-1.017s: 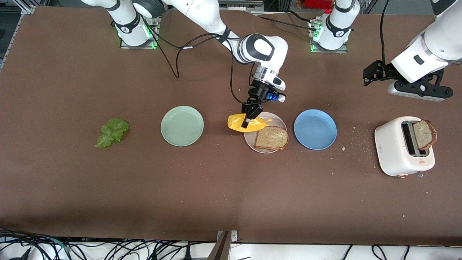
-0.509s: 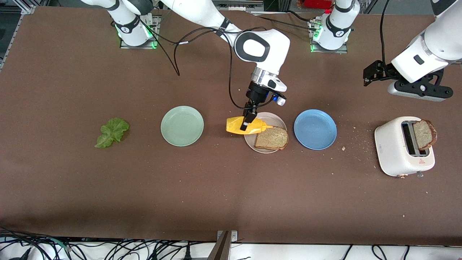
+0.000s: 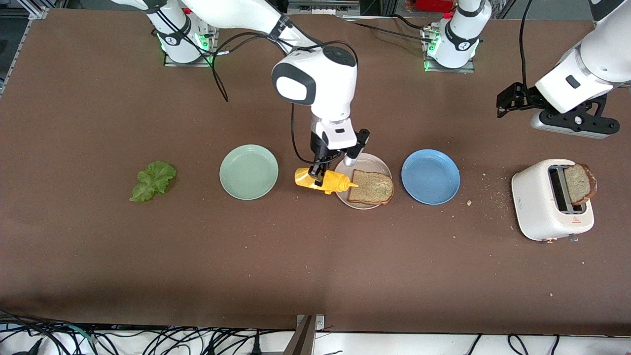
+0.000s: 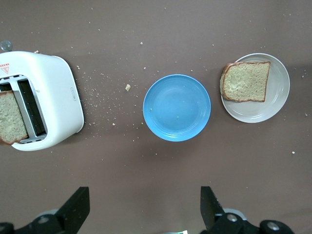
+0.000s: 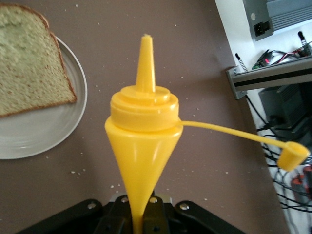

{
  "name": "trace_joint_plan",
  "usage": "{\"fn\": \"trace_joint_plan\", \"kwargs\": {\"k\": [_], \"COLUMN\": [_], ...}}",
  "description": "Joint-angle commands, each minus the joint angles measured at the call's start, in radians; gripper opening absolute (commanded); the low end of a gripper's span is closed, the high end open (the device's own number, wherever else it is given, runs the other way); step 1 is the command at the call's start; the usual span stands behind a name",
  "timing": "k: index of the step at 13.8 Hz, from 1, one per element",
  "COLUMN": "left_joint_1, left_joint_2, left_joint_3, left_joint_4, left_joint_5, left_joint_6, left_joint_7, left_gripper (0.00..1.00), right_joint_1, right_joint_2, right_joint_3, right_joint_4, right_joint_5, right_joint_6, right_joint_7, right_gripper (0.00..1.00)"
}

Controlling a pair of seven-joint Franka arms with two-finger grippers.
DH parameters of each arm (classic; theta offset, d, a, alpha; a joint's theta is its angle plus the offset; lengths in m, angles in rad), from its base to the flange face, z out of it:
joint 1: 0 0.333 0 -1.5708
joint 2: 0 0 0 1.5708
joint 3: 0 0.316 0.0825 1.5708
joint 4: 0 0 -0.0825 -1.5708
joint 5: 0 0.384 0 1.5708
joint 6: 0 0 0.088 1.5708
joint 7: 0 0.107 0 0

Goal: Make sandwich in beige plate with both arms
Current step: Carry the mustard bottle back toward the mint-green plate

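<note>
The beige plate (image 3: 375, 163) holds one brown bread slice (image 3: 372, 188). My right gripper (image 3: 318, 176) is shut on a yellow squeeze bottle (image 3: 323, 181), held on its side over the plate's edge toward the right arm's end. Its nozzle points at the bread and its cap hangs open. The right wrist view shows the bottle (image 5: 144, 126), bread (image 5: 29, 63) and plate (image 5: 44, 131). A second slice (image 3: 579, 183) stands in the toaster (image 3: 544, 202). The lettuce leaf (image 3: 154, 180) lies toward the right arm's end. My left gripper (image 3: 504, 101) waits open, high above the table by the toaster (image 4: 48, 97).
A mint-green plate (image 3: 249, 172) sits between the lettuce and the beige plate. A blue plate (image 3: 430, 176) sits between the beige plate and the toaster. Crumbs lie around the toaster. The left wrist view shows the blue plate (image 4: 176, 107) and beige plate (image 4: 275, 105).
My right arm has swung toward its own end of the table, turned its wrist, and carried the bottle from over the plate's rim to beside it. The left arm has not moved.
</note>
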Motion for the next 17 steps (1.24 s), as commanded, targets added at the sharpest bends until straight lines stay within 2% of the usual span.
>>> {"fn": "trace_joint_plan", "kwargs": {"k": [1,3,6,8,11,13,15,17], "left_joint_1": [0.001,0.001,0.004,0.007,0.015,0.02,0.021,0.036], "left_joint_2": [0.008,0.008,0.008,0.008,0.008,0.008,0.008,0.008], "left_joint_3": [0.007,0.007,0.01,0.01,0.015,0.015,0.015,0.015], "left_joint_4": [0.019,0.019,0.019,0.019,0.019,0.019,0.019,0.02], "left_joint_5": [-0.016,-0.016,-0.007,-0.007,-0.007,-0.007,-0.007,-0.007], "left_joint_6": [-0.011,-0.011,-0.011,-0.011,-0.011,-0.011,-0.011,-0.011], "left_joint_7": [0.003,0.003,0.017,0.017,0.019,0.019,0.017,0.019], "left_gripper": [1.0,1.0,1.0,1.0,1.0,1.0,1.0,1.0], "right_joint_1": [-0.073,-0.127,-0.216,-0.28,-0.363,-0.423,-0.513,-0.628], "right_joint_2": [-0.16,-0.24,-0.347,-0.415,-0.459,-0.47,-0.47,-0.446], "right_joint_3": [0.006,0.006,0.011,0.011,0.009,0.009,-0.002,-0.025], "right_joint_4": [-0.22,-0.332,-0.45,-0.531,-0.587,-0.601,-0.601,-0.601], "right_joint_5": [0.218,0.321,0.422,0.598,0.844,0.95,1.052,1.236], "right_joint_6": [0.122,0.167,0.185,0.184,0.155,0.079,-0.067,-0.202], "right_joint_7": [0.038,0.023,-0.075,-0.251,-0.555,-0.71,-0.967,-1.257], "right_gripper": [0.0,0.0,0.0,0.0,0.0,0.0,0.0,0.0]}}
